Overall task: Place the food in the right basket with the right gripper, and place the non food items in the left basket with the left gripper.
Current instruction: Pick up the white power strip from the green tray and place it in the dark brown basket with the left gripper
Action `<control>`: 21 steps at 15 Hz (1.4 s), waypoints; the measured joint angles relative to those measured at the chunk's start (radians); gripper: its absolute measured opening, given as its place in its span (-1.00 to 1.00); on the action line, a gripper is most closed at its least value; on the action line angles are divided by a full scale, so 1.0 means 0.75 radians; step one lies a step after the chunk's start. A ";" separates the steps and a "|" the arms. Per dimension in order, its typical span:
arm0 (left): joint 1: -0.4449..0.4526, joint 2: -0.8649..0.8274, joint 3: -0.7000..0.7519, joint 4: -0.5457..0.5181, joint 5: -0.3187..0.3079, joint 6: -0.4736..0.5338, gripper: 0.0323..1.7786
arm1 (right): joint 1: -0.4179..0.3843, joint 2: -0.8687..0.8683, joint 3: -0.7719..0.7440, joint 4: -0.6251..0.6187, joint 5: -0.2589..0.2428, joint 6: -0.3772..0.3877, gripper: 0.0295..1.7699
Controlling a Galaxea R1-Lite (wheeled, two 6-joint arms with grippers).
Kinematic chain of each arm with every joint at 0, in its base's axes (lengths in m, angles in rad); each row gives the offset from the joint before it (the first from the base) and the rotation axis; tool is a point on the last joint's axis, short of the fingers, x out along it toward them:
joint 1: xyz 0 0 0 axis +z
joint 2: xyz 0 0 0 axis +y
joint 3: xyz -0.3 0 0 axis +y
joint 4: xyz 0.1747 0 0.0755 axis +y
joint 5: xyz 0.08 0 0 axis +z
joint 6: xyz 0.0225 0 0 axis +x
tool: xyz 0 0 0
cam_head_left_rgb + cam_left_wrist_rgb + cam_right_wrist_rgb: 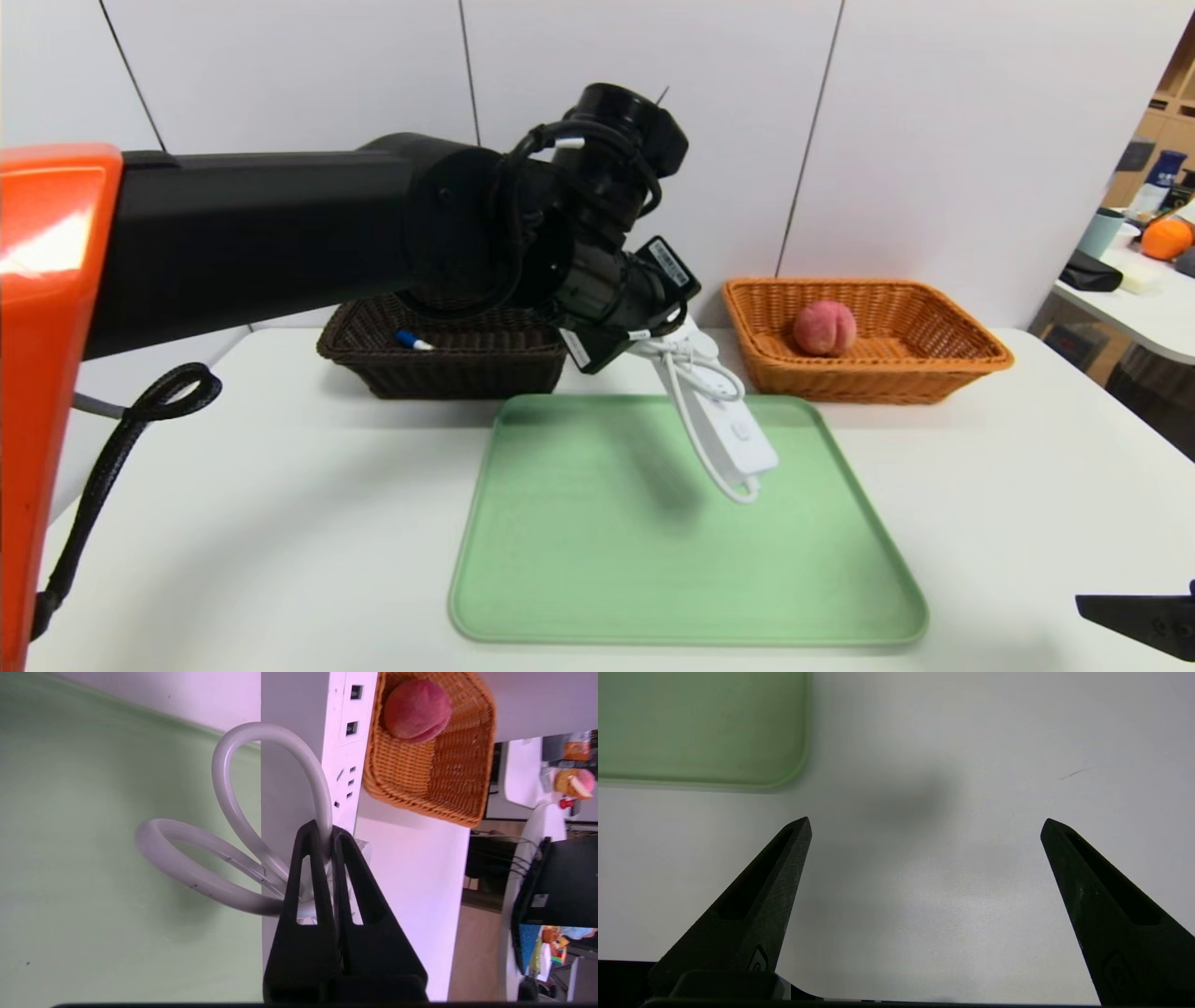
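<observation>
My left gripper (pixel 665 343) (pixel 331 833) is shut on the bundled white cord (pixel 233 812) of the power strip (pixel 724 420) (pixel 303 742), which hangs tilted in the air above the far part of the green tray (pixel 597 560). In the dark brown left basket (pixel 439 369) lies the marker (pixel 413 341) with its blue cap. The pinkish-red peach (pixel 825 328) (pixel 417 710) sits inside the orange right basket (pixel 934 364) (pixel 448 765). My right gripper (pixel 926 826) is open above bare table near the tray's corner (pixel 738 732), its tip showing at the head view's lower right edge (pixel 1134 618).
The white table (pixel 233 523) carries both baskets at the back, against a white wall. Another table with an orange fruit (pixel 1165 238) and clutter stands beyond the right side.
</observation>
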State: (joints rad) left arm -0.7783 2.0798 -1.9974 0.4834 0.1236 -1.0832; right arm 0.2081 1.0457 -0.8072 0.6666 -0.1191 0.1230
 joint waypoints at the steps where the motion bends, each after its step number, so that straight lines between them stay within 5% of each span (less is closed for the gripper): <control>1: 0.014 -0.012 0.000 -0.028 -0.002 -0.007 -0.96 | 0.000 -0.004 0.003 0.000 -0.001 -0.001 0.92; 7: 0.184 -0.101 0.000 -0.111 -0.105 -0.131 -0.96 | 0.000 -0.020 0.024 0.003 -0.003 0.002 0.92; 12: 0.422 -0.121 0.000 -0.169 -0.114 -0.223 -0.96 | -0.014 -0.038 0.045 0.000 -0.010 0.005 0.92; 18: 0.670 -0.085 0.002 -0.127 -0.205 -0.418 -0.96 | -0.017 -0.033 0.023 -0.009 -0.018 0.007 0.92; 21: 0.704 -0.071 0.003 -0.088 -0.210 -0.481 -0.96 | -0.027 -0.024 0.009 -0.013 -0.020 0.010 0.92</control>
State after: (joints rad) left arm -0.2504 2.0264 -1.9955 0.4174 -0.0336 -1.4436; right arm 0.1881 1.0274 -0.8009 0.6566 -0.1340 0.1306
